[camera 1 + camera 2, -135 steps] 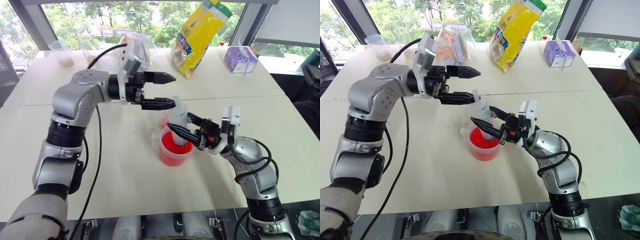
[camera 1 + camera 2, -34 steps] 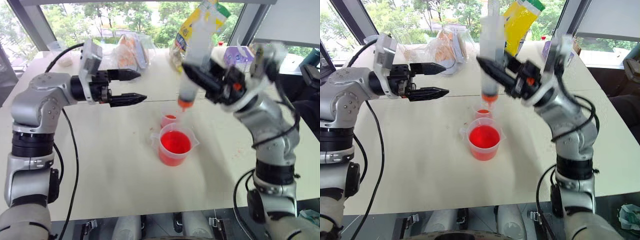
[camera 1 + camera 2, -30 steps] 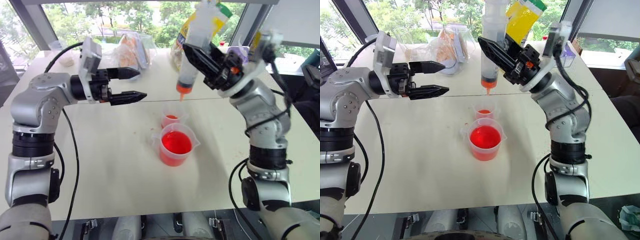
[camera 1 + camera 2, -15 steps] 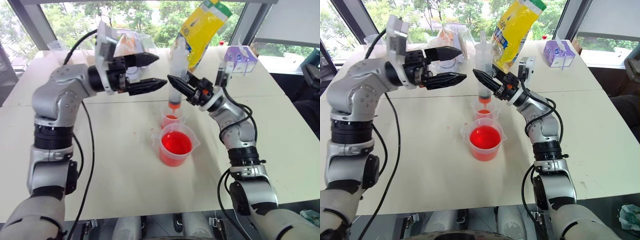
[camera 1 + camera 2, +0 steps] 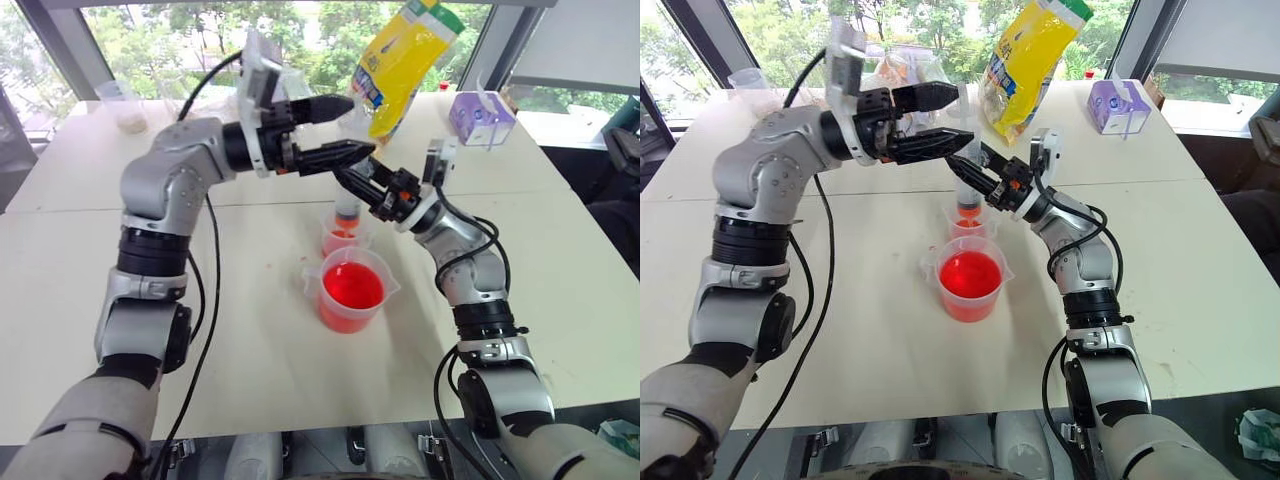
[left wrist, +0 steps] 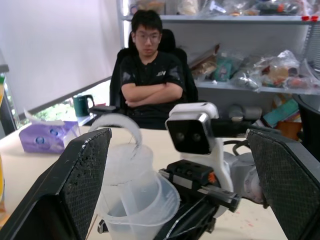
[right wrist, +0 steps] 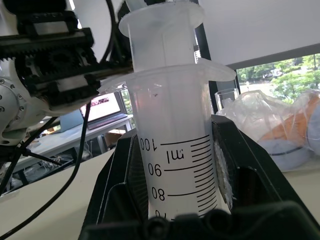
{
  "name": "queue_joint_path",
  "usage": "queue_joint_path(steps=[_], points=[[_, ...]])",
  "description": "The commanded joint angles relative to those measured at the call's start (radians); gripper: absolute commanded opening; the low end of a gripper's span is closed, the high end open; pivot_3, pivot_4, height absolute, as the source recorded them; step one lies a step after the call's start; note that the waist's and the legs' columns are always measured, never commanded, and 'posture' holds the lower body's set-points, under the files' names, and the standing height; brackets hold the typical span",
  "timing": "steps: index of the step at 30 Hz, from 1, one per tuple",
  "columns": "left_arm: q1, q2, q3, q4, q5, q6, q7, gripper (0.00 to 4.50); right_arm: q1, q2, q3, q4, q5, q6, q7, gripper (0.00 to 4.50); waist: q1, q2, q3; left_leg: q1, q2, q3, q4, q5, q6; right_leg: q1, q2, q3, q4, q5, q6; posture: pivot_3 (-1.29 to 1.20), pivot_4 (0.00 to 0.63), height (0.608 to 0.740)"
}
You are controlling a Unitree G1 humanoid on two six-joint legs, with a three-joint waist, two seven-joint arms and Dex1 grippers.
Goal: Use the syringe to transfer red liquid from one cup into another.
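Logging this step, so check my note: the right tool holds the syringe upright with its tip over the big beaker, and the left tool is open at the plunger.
One thing is wrong: the syringe tip is over the small cup, not the big beaker, as the right eye view shows. The rest stands: the right tool holds it upright, and the left tool is open at the plunger.

Clear, smooth plastic syringe point(image 7: 175, 150), translucent plastic beaker point(image 5: 350, 290), matt white table point(image 5: 250, 350), possibly laminate

Orange-red liquid point(image 5: 350, 287) in clear beaker point(image 5: 336, 319), yellow bag point(image 5: 405, 60) behind
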Motion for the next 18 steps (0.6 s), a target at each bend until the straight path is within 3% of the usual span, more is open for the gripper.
queue_joint_path(steps=[1,2,4,11,18], points=[[-0.038,-0.013,-0.005,0.004,0.012,-0.020,0.000,4.45,-0.011,0.002,-0.006,-0.054,0.002,-0.017,0.007,1.38,0.000,0.000,0.000,0.000,0.000,0.000,0.000,0.000,0.000,0.000,0.000,0.000,0.000,0.000,0.000,0.00,0.150,0.740],[-0.041,-0.021,-0.009,0.015,0.017,-0.023,0.002,4.45,-0.011,0.001,-0.005,-0.055,0.001,-0.016,0.009,1.38,0.001,0.000,0.000,0.000,0.000,0.000,0.000,0.000,0.000,0.000,0.000,0.000,0.000,0.000,0.000,0.00,0.150,0.740],[-0.047,-0.031,-0.012,0.030,0.023,-0.030,0.004,3.62,-0.011,0.001,-0.004,-0.056,-0.001,-0.016,0.010,1.38,0.001,0.000,0.000,0.000,0.000,0.000,0.000,0.000,0.000,0.000,0.000,0.000,0.000,0.000,0.000,0.00,0.150,0.740],[-0.059,-0.056,-0.007,0.055,0.033,-0.037,0.011,0.12,-0.011,0.004,-0.004,-0.055,-0.006,-0.017,0.016,1.38,0.000,0.000,0.000,0.000,0.000,0.000,0.000,0.000,0.000,0.000,0.000,0.000,0.000,0.000,0.000,0.00,0.150,0.740],[-0.028,-0.040,-0.029,0.035,0.057,-0.040,-0.022,0.02,-0.020,0.001,-0.012,-0.071,-0.001,-0.013,0.012,1.38,0.000,0.000,0.000,0.000,0.000,0.000,0.000,0.000,0.000,0.000,0.000,0.000,0.000,0.000,0.000,0.00,0.150,0.740]])
